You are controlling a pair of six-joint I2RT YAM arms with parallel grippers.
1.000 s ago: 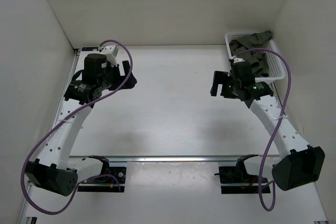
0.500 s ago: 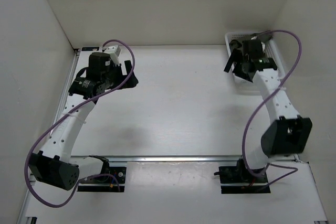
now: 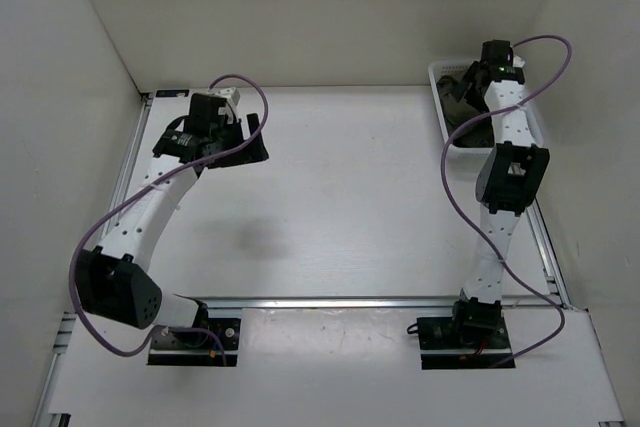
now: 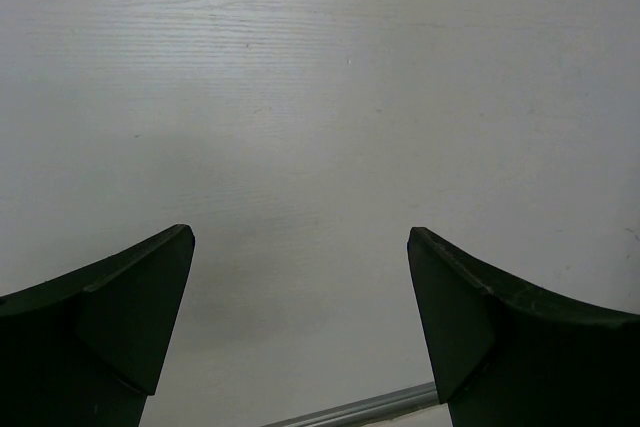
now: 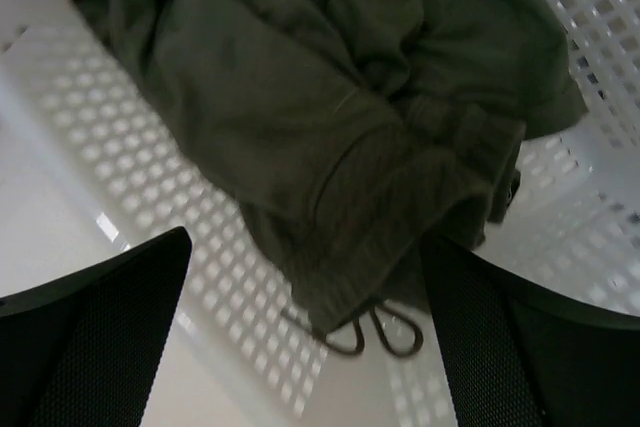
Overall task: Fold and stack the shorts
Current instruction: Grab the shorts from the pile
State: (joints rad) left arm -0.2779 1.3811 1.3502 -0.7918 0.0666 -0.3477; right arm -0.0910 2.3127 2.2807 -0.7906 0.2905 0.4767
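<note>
The dark olive-green shorts point(image 5: 300, 97) lie crumpled in a white mesh basket point(image 5: 130, 147) at the table's back right corner point(image 3: 447, 137). Their ribbed waistband and looped drawstring point(image 5: 375, 332) face the right wrist camera. My right gripper point(image 5: 305, 242) hangs open just above the waistband, one finger on each side, holding nothing. From above, the right arm reaches over the basket and hides part of the shorts point(image 3: 472, 130). My left gripper point(image 3: 256, 140) is open over bare table at the back left, with nothing between its fingers point(image 4: 300, 235).
White walls close in the table at the back and both sides. A metal rail point(image 3: 330, 301) runs across the near edge ahead of the arm bases, and shows in the left wrist view as a grey strip point(image 4: 360, 409).
The right arm has swung from the table's right middle to the back, and its gripper now hangs over the basket. The left gripper has shifted slightly right. Both stayed open.
</note>
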